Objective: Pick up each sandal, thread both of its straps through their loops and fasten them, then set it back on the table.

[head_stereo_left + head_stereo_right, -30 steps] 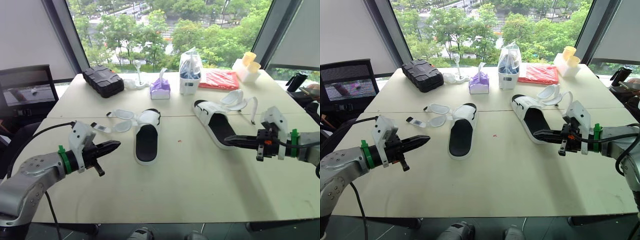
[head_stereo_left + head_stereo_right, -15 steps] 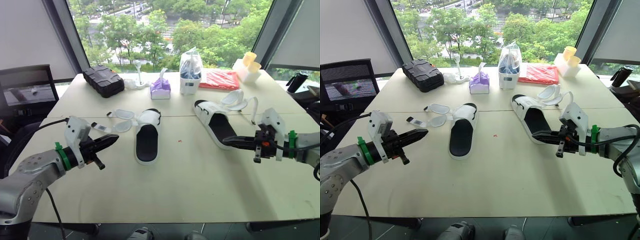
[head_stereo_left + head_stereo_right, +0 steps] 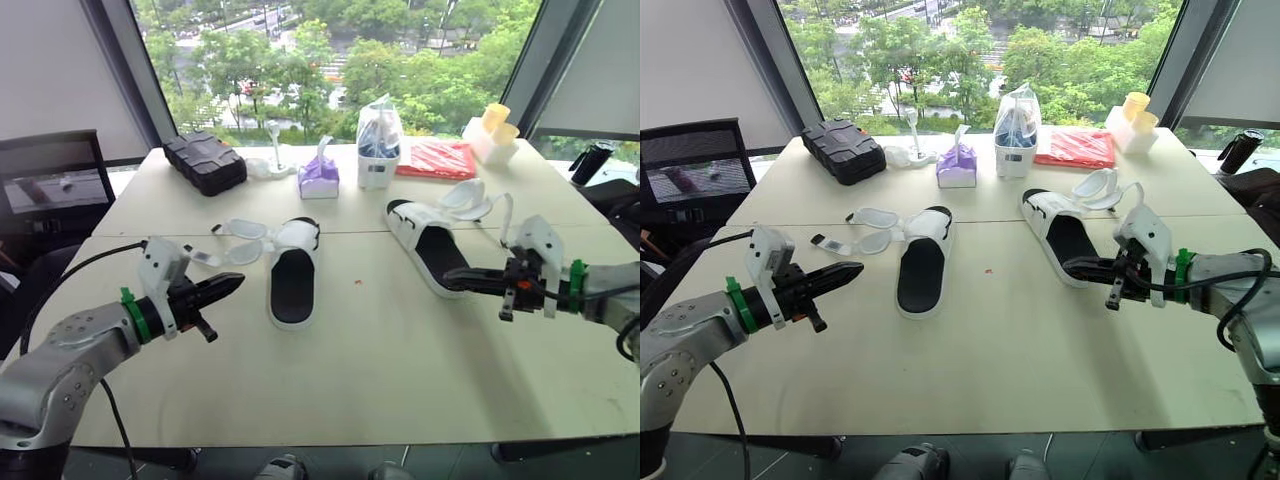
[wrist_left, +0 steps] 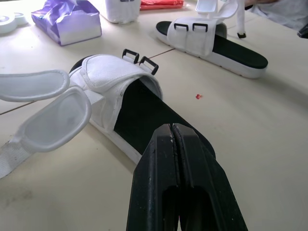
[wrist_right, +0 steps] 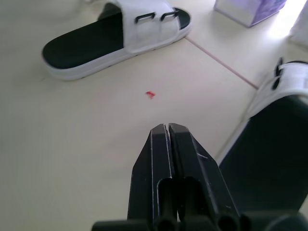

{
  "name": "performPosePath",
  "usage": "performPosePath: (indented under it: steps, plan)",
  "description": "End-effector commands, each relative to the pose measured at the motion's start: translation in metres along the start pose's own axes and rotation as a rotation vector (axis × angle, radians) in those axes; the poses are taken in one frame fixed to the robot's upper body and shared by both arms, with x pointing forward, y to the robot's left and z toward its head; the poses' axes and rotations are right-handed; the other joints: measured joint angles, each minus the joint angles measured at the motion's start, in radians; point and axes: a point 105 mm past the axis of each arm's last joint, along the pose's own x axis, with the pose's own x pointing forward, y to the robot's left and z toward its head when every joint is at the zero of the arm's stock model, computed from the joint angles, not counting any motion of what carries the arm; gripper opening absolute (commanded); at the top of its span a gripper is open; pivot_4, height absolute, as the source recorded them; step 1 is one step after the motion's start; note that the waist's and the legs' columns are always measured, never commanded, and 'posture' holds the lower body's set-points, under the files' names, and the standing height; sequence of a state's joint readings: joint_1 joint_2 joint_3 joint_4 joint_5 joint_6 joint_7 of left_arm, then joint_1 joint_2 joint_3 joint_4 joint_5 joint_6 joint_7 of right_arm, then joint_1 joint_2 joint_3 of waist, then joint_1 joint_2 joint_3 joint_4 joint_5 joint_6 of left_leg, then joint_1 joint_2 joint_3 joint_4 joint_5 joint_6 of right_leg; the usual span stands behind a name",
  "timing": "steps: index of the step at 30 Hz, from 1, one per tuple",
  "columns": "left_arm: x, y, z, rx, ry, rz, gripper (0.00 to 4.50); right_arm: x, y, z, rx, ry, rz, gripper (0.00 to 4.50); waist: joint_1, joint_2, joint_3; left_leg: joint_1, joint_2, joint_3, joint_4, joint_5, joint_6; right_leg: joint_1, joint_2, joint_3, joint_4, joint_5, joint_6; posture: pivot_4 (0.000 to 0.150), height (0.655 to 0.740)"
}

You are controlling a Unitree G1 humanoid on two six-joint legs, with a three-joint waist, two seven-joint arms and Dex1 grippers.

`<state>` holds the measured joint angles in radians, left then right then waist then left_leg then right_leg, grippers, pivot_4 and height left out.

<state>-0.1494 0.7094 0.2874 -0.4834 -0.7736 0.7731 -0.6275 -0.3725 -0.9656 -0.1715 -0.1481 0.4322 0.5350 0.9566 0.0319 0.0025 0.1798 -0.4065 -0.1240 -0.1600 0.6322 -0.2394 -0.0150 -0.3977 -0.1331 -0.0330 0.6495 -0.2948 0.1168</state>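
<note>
1. While both tools have crept only slightly nearer their sandals, neither holds anything.
2. Left tool (image 3: pixel 235 284): pressed together, beside the black-soled, white-strapped left sandal (image 3: pixel 293 280).
3. Right tool (image 3: pixel 450 280): pressed together, at the heel of the matching right sandal (image 3: pixel 430 245).
4. Both sandals lie on the cream bench (image 3: pixel 380 350), straps unthreaded; pickup pending.

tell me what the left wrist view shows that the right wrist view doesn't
Left wrist view, not the right: the left hand, shut, the white container and the red packet.
Right wrist view, not the left: the right hand, shut.
Both: the left sandal, the right sandal, the purple tissue pack and a red speck on the table.
</note>
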Motion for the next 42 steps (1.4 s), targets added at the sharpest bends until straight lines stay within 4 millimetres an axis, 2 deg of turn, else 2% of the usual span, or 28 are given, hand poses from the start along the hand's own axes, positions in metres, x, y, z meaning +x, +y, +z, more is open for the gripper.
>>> performPosePath:
  steps: [1, 7, 11, 17, 23, 31, 35, 38, 42]
  plan:
    - [0.002, -0.007, 0.005, 0.025, -0.028, -0.016, 0.00, 0.005, -0.032, 0.009, -0.171, -0.006, -0.188, 1.45, 0.000, 0.000, 0.000, 0.000, 0.000, 0.000, 0.000, 0.000, 0.000, 0.000, 0.000, 0.000, 0.000, 0.000, 0.000, 0.150, 0.7400]
    - [0.006, -0.010, 0.003, 0.010, -0.043, -0.017, 0.00, 0.032, -0.045, 0.003, -0.386, 0.035, -0.266, 4.48, -0.005, 0.000, 0.000, 0.000, 0.000, 0.001, -0.001, 0.004, -0.007, 0.000, 0.000, 0.001, 0.000, 0.001, 0.001, 0.150, 0.7400]
    - [0.007, -0.011, 0.003, 0.007, -0.052, -0.005, 0.00, 0.050, -0.061, -0.004, -0.647, 0.115, -0.341, 4.48, -0.022, 0.000, 0.000, 0.000, 0.000, 0.002, 0.000, 0.004, -0.007, -0.001, 0.001, 0.002, 0.000, 0.002, 0.002, 0.150, 0.7400]
    - [0.008, -0.016, 0.002, 0.002, -0.057, -0.005, 0.00, 0.070, -0.078, -0.008, -0.815, 0.160, -0.393, 4.48, -0.041, 0.000, 0.000, 0.000, 0.000, 0.003, -0.001, 0.005, -0.008, -0.001, 0.002, 0.003, 0.001, 0.002, 0.002, 0.150, 0.7400]
    - [0.009, -0.018, 0.003, -0.003, -0.062, -0.003, 0.00, 0.100, -0.086, -0.004, -0.850, 0.162, -0.422, 4.48, -0.053, 0.000, 0.000, 0.002, 0.001, 0.004, -0.001, 0.006, -0.009, -0.001, 0.005, 0.005, 0.002, 0.003, 0.000, 0.150, 0.7400]
    - [0.009, -0.019, 0.004, -0.007, -0.070, 0.010, 0.00, 0.138, -0.083, 0.006, -0.910, 0.187, -0.482, 4.48, -0.053, 0.000, 0.000, 0.002, 0.006, 0.003, -0.002, 0.008, -0.013, -0.002, 0.010, 0.008, 0.002, 0.005, -0.004, 0.150, 0.7400]
    - [0.009, -0.020, 0.004, -0.010, -0.071, 0.014, 0.00, 0.144, -0.081, 0.009, -0.935, 0.191, -0.500, 4.48, -0.052, 0.000, 0.000, 0.002, 0.010, 0.004, -0.002, 0.010, -0.017, -0.003, 0.015, 0.008, 0.003, 0.007, -0.007, 0.150, 0.7400]
    - [0.008, -0.020, 0.004, -0.013, -0.075, 0.026, 0.00, 0.151, -0.076, 0.008, -0.956, 0.203, -0.499, 3.68, -0.053, 0.000, 0.000, 0.002, 0.012, 0.005, -0.003, 0.011, -0.019, -0.005, 0.016, 0.009, 0.005, 0.009, -0.009, 0.150, 0.7400]
    - [0.007, -0.021, 0.004, -0.016, -0.079, 0.045, 0.00, 0.156, -0.075, 0.016, -1.008, 0.201, -0.520, 1.66, -0.063, 0.000, 0.000, 0.003, 0.016, 0.009, -0.003, 0.012, -0.021, -0.008, 0.021, 0.013, 0.008, 0.011, -0.013, 0.150, 0.7400]
